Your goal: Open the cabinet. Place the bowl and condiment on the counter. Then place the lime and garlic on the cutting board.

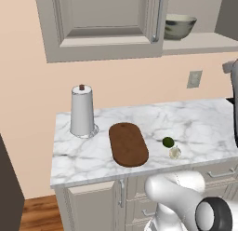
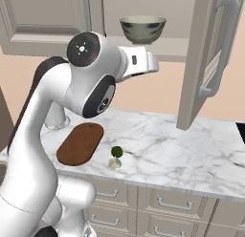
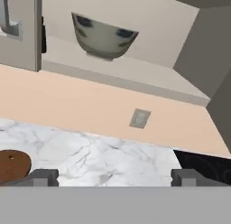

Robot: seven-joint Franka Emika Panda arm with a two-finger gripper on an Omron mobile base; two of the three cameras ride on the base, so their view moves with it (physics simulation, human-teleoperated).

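The cabinet's right door stands swung open, while its left door is shut. On the bared shelf sits the bowl, also visible as the bowl and the bowl. A slim dark sliver, the condiment, peeks out behind the shut door's edge. My gripper is open and empty, hanging in the air below and in front of the shelf. On the counter the lime and the garlic lie just right of the cutting board, which is bare.
A white paper-towel roll stands at the counter's back left. A wall outlet sits under the shelf. A black cooktop borders the counter on the right. The open door juts out over the counter.
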